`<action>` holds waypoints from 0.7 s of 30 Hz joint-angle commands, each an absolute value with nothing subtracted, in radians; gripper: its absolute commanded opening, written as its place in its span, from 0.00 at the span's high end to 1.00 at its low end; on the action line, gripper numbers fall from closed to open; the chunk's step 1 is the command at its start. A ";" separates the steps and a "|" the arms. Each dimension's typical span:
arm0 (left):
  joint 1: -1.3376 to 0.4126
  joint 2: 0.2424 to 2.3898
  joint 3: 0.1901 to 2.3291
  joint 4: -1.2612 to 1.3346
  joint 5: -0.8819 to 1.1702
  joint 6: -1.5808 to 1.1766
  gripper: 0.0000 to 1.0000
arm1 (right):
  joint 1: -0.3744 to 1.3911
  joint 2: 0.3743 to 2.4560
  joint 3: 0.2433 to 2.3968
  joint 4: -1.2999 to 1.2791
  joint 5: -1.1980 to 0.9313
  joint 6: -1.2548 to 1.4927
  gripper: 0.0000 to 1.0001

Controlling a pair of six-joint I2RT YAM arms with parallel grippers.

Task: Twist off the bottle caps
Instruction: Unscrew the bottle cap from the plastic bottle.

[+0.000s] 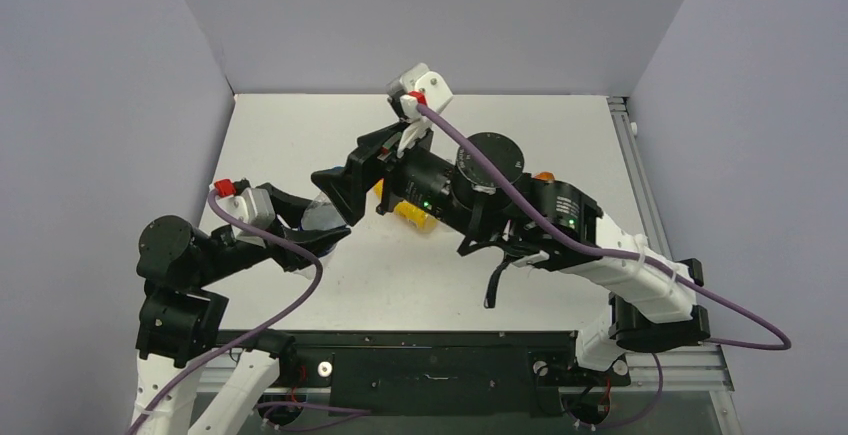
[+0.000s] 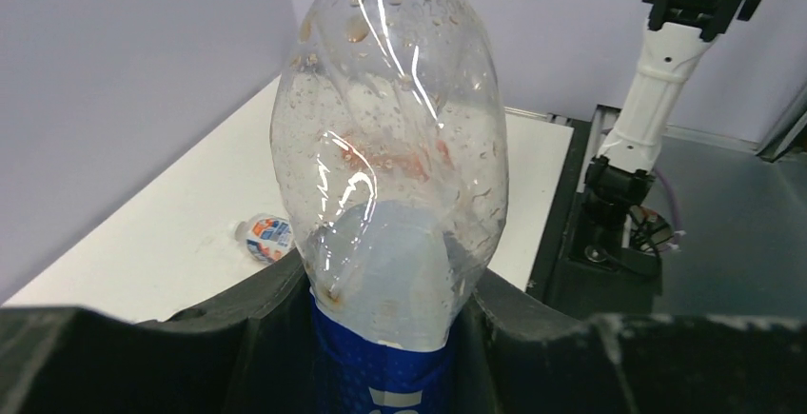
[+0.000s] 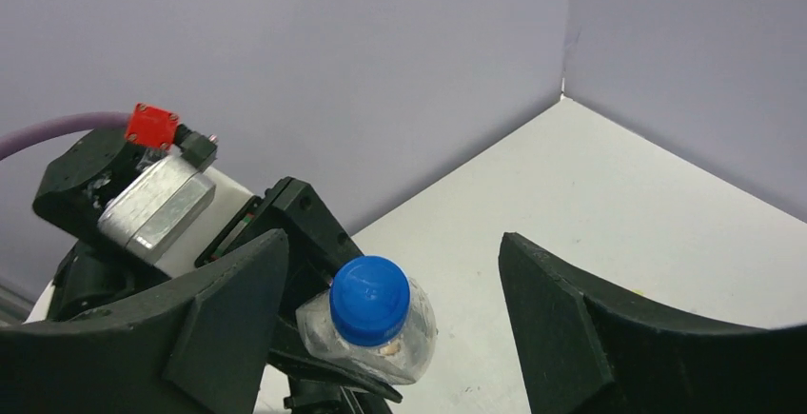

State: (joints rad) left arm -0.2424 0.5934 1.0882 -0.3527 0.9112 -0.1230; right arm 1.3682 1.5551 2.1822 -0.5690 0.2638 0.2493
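My left gripper (image 2: 385,285) is shut on a clear bottle (image 2: 390,147) with a blue label, gripping its lower body. The bottle's blue cap (image 3: 369,300) is screwed on and points toward the right wrist camera. My right gripper (image 3: 392,252) stands open around that cap, with the cap closer to the left finger (image 3: 228,319) and touching neither. From above, both grippers meet left of the table's middle, the left gripper (image 1: 305,233) below the right gripper (image 1: 335,190). A yellow bottle (image 1: 415,217) lies partly under the right arm.
A small bottle (image 2: 269,238) with a white, blue and orange label lies on its side on the white table (image 2: 190,233). A bit of orange (image 1: 543,175) shows behind the right arm. Grey walls enclose the table on three sides.
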 commanded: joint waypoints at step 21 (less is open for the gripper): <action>-0.241 0.596 1.091 -0.321 0.938 -0.184 0.89 | 1.315 1.567 2.227 -0.573 0.108 0.210 1.00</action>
